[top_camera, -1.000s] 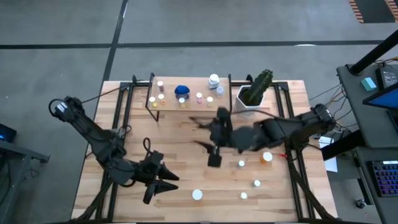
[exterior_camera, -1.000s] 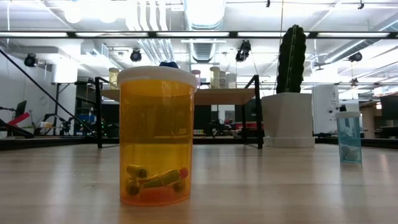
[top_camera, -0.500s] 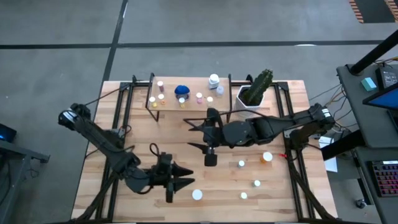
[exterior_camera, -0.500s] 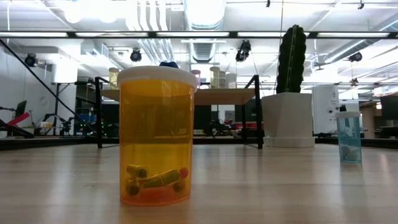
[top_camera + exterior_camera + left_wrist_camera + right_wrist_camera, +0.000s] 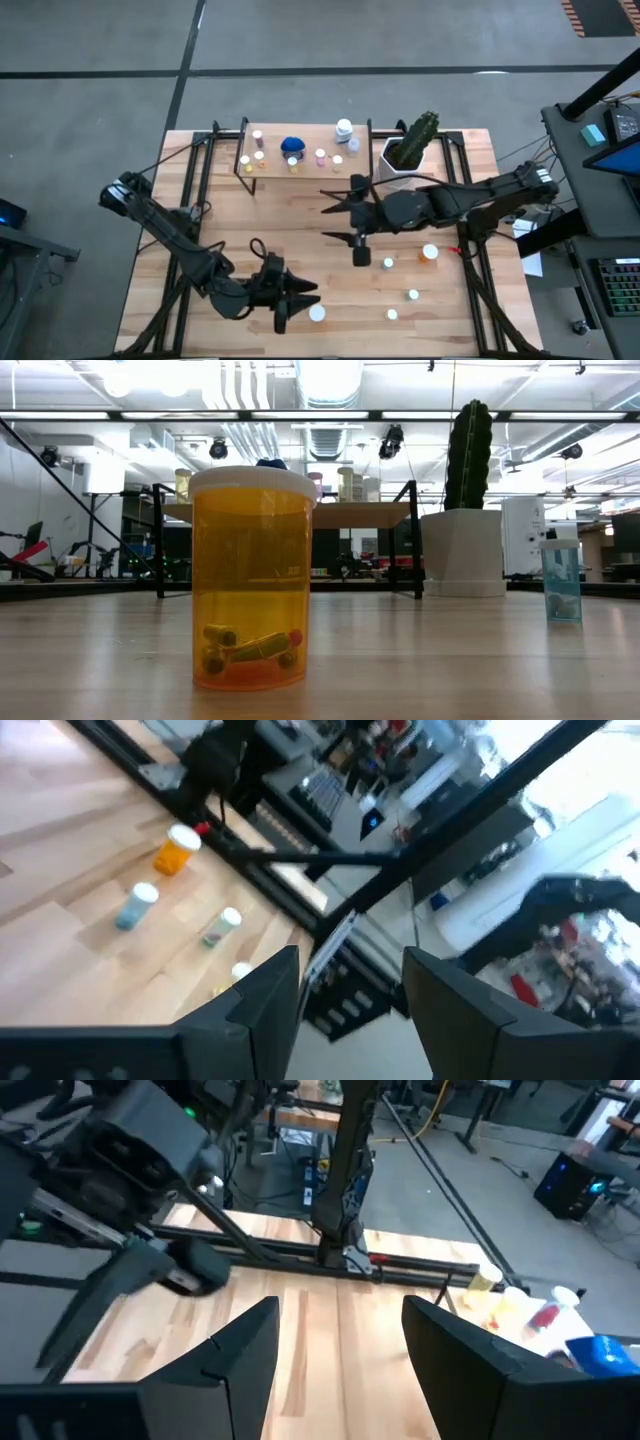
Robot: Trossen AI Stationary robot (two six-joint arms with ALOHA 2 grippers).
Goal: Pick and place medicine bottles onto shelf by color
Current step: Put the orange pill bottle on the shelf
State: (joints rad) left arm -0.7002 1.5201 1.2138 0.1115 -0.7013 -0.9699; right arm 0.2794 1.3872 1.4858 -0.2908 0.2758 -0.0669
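Both pairs of jaws stand apart with nothing between them. With the shelf (image 5: 300, 160) as landmark: the left gripper (image 5: 305, 298) sits well apart from it, toward the table's front edge, its tips just beside a white-capped bottle (image 5: 317, 313) — touching or not, I cannot tell from above. The right gripper (image 5: 345, 222) hangs nearer the shelf, a little in front of its right end. On the shelf stand several small bottles and 1 larger blue bottle (image 5: 292, 146). 4 more bottles lie in front of the shelf's right side, among them an orange bottle (image 5: 430, 252). At table height, an amber bottle (image 5: 252, 580) stands upright.
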